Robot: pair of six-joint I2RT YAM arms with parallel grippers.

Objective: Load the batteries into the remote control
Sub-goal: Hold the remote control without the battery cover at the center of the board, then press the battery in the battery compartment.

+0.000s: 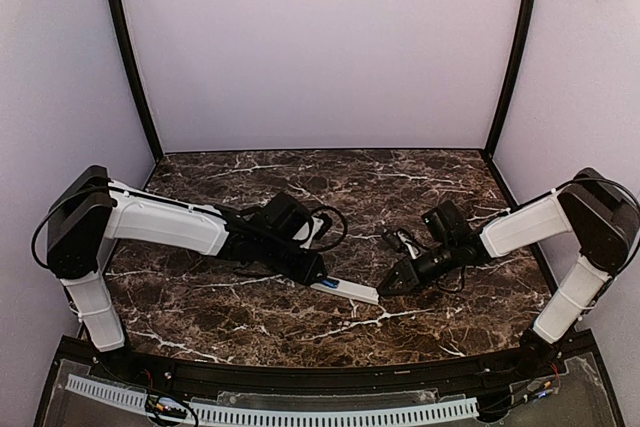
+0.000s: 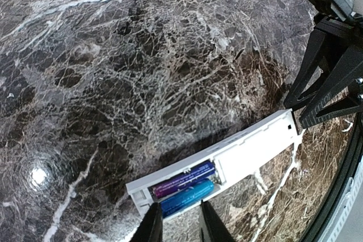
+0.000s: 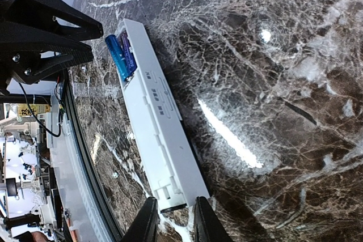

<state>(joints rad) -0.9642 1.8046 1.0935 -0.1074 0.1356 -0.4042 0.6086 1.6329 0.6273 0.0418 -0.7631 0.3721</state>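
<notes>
The white remote control (image 1: 345, 290) lies back-up on the marble between my two grippers. Its open compartment holds two batteries side by side, a purple-blue one (image 2: 181, 178) and a lighter blue one (image 2: 190, 194); both batteries (image 3: 120, 55) also show in the right wrist view. My left gripper (image 2: 178, 211) hangs over the near edge of that end. Its fingers stand a narrow gap apart, either side of the lighter battery, and contact is unclear. My right gripper (image 3: 173, 208) is shut on the opposite end of the remote control (image 3: 159, 134).
The table's front edge, with a black rail and a white perforated strip (image 1: 300, 412), runs close in front of the remote. Lilac walls and black corner posts (image 1: 130, 57) enclose the back and sides. A loose black cable (image 1: 330, 222) loops by the left wrist.
</notes>
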